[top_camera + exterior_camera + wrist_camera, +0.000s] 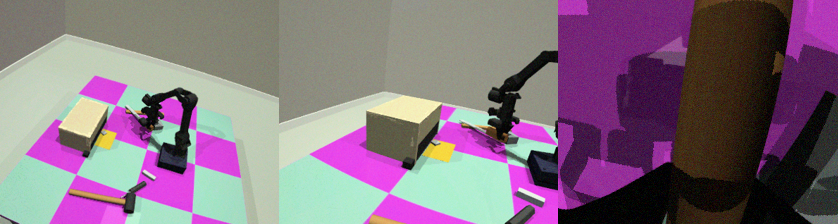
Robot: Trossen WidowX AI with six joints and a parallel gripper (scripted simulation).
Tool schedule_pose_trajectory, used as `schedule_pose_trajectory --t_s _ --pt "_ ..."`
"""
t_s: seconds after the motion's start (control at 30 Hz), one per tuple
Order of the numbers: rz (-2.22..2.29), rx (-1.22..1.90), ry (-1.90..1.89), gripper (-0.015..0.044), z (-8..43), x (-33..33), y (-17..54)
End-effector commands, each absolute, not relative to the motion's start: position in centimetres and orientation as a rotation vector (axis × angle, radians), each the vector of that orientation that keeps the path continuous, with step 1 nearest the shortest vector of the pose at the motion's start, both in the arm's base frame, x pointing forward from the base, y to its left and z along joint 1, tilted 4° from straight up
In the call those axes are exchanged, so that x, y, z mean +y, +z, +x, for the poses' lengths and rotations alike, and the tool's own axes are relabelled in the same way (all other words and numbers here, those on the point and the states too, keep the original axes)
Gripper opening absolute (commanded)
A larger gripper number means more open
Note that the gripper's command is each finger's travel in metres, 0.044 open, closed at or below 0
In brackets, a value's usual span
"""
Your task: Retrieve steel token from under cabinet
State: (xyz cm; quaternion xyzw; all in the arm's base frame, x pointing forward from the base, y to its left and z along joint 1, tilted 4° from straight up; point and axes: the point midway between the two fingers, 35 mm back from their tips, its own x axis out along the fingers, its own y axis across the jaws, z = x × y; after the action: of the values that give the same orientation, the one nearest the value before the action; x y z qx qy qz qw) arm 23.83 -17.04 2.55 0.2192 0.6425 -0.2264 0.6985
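Observation:
The beige cabinet (82,123) (399,128) stands on dark feet at the left. The small grey steel token (104,132) (435,142) lies flat just in front of its bottom gap, at the cabinet-side edge of the yellow marked area (106,140) (441,152). My gripper (149,122) (502,132) is to the right of the marked area, low over a magenta tile. It is shut on the brown handle of a wooden-handled tool (152,127) (492,130) (733,110). A grey block (512,139) is beside the fingers.
A pale bar forms the tool's far end. The arm's dark base (172,160) (543,169) stands to the right. A hammer (98,197), a dark cylinder (137,187) (522,215) and a white block (149,175) (530,196) lie at the front.

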Motion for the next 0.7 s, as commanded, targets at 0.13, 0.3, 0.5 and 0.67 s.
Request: schedule_pose_trajectory --t_s 0.13,0.3,0.5,0.67 --pt "0.483 1.418 -0.504 0.0000 24.1 -18.5 3.0" --pt "0.483 1.417 -0.504 0.0000 24.2 -19.2 3.0" --pt "0.482 1.417 -0.505 0.0000 24.2 -20.0 3.0" --pt "0.482 1.417 -0.505 0.0000 24.2 -20.6 3.1"
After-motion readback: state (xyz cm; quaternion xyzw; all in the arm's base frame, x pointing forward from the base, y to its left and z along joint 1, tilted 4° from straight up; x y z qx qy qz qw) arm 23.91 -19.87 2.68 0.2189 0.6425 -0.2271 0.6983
